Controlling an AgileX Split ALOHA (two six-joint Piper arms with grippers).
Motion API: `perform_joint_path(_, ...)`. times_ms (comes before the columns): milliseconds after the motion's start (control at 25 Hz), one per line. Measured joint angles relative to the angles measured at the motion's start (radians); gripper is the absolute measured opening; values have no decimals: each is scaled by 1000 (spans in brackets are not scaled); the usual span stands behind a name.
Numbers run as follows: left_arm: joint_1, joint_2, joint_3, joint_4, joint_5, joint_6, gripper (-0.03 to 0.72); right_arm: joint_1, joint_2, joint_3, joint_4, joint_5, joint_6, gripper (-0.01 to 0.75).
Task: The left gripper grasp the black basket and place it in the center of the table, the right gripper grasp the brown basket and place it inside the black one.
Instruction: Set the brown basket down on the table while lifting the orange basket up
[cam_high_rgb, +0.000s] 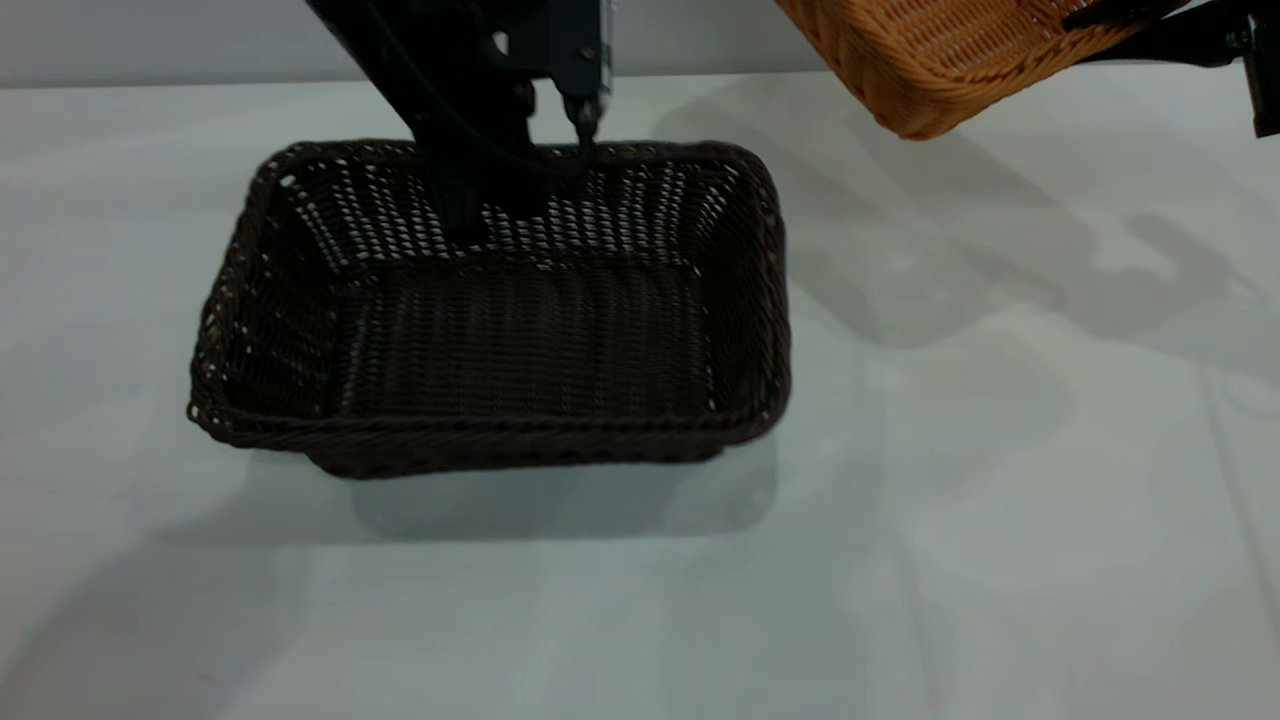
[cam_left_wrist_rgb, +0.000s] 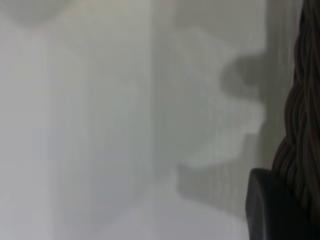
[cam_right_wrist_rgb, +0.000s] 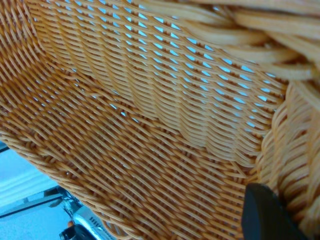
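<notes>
Exterior view: black basket (cam_high_rgb: 500, 330) tilted, its far side off the table (cam_high_rgb: 1000, 500); your left gripper (cam_high_rgb: 540, 150) straddles its far rim, one finger inside, one outside, apparently clenched on it. Brown basket (cam_high_rgb: 940, 60) hangs tilted above and right of the black basket, carried by your right gripper (cam_high_rgb: 1150, 25), likely for nesting.

Left wrist view: fingertip (cam_left_wrist_rgb: 272, 210) pressed against the braided rim.

Right wrist view: fingertip (cam_right_wrist_rgb: 270, 215) at the brown basket's wall, grasping it.

table (cam_high_rgb: 1000, 520): white, smooth, shadows across it | on it: you've got 1 item, black basket (cam_high_rgb: 500, 330), tilted, far side raised, approx mid-table, left of ctr
</notes>
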Motion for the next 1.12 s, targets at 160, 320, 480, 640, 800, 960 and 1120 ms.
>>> perform_joint_path(160, -26, 12, 0, -2, 6, 3, 81, 0, 0, 0, -6, 2, 0, 70)
perform_joint_path(320, -32, 15, 0, -4, 10, 5, 81, 0, 0, 0, -7, 5, 0, 70)
perform_joint_path(480, -32, 15, 0, -5, 13, 7, 95, 0, 0, 0, -7, 15, 1, 70)
perform_joint_path(640, -34, 17, 0, -1, 13, 9, 150, 0, 0, 0, -7, 22, 1, 70)
perform_joint_path(800, -38, 25, 1, 17, 12, 21, 258, 0, 0, 0, -9, 25, 1, 70)
perform_joint_path(960, -39, 19, 3, 31, 16, 15, 361, 0, 0, 0, -9, 26, 1, 70)
perform_joint_path(1120, -39, -31, 7, 37, 35, -110, 395, 0, 0, 0, -9, 27, 1, 70)
